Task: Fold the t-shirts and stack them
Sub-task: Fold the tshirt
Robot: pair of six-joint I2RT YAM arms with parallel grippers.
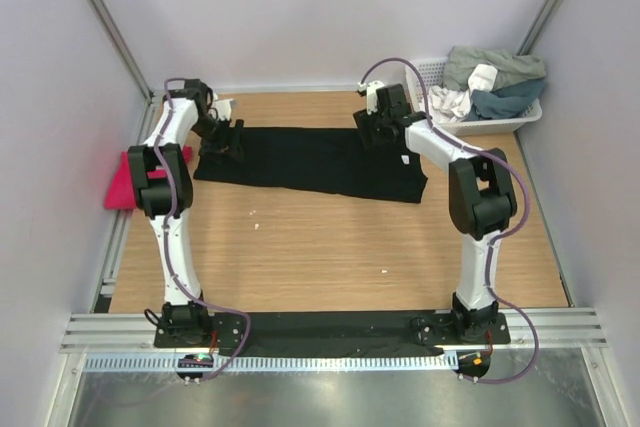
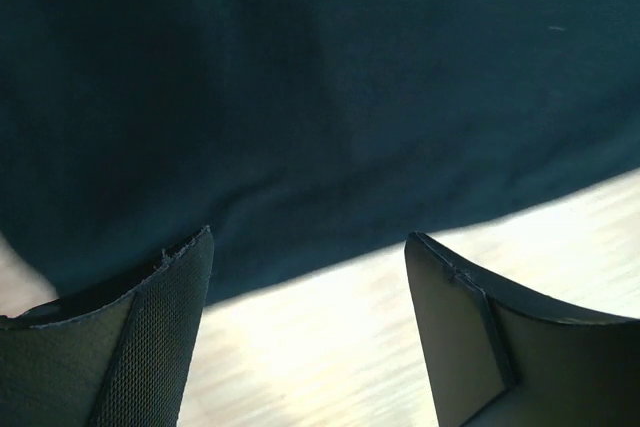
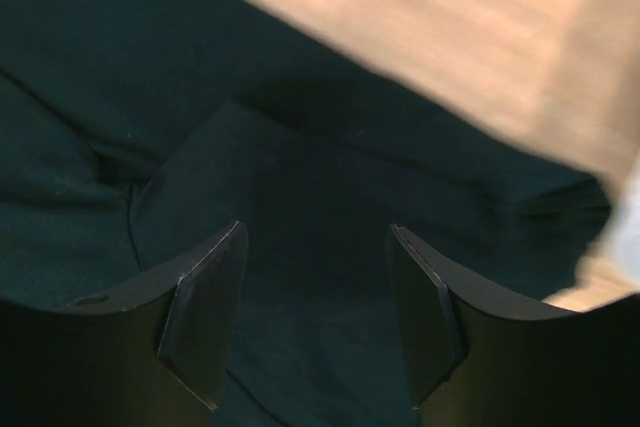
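Note:
The black t-shirt (image 1: 310,159) lies folded into a long band across the far half of the table. My left gripper (image 1: 226,139) is open at the shirt's left end; in the left wrist view (image 2: 308,247) its fingers hover over the cloth's edge (image 2: 300,127) and bare wood, holding nothing. My right gripper (image 1: 378,130) is open over the shirt's far right part; in the right wrist view (image 3: 315,237) its fingers straddle dark folded cloth (image 3: 300,177) without pinching it. The pink t-shirt (image 1: 121,184) lies at the table's left edge, partly hidden by the left arm.
A white latticed basket (image 1: 520,119) with grey, white and blue clothes stands at the back right corner. Grey walls close in left, right and behind. A small white tag (image 1: 405,157) shows on the black shirt's right part.

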